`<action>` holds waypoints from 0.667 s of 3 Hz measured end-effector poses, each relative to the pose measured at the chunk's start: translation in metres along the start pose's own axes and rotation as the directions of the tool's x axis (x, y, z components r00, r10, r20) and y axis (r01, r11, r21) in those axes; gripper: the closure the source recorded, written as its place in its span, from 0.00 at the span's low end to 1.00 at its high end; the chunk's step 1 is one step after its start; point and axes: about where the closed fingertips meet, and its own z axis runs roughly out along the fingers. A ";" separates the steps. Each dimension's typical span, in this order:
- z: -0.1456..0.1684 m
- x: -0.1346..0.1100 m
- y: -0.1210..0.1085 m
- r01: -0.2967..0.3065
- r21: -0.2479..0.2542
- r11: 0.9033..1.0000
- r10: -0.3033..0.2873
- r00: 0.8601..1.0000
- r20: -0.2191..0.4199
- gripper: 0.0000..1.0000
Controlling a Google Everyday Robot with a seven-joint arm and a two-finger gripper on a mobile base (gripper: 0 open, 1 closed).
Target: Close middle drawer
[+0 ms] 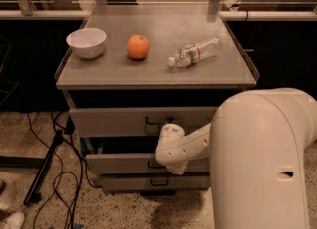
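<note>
- Your target, the middle drawer (119, 163), sits second of three in the cabinet's front face. It looks part-way out, with a dark gap above its front.
- The gripper (174, 166) is right at that front, near its centre where the handle is. The handle is partly hidden behind it. You cannot tell whether the gripper is wide or narrow, or whether it grips anything.
- The drawer front runs left to right, and the drawer lies directly beyond the gripper, so your push probably goes straight inward, toward the cabinet's back edge.
- The uppermost drawer (109, 122) and lowest drawer (129, 182) flank it. Keep off both.
- On the cabinet top (148, 77), a white bowl (86, 43) sits near the left edge, an orange (138, 47) mid-surface, and a plastic bottle (194, 52) lies toward the right edge.
- Cables (59, 173) trail over the speckled floor left of the cabinet.
</note>
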 end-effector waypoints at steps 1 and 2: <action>0.000 0.000 0.000 0.000 0.000 1.000 0.000 1.000 0.000 0.83; 0.000 0.000 0.000 0.000 0.000 1.000 0.000 1.000 0.000 0.59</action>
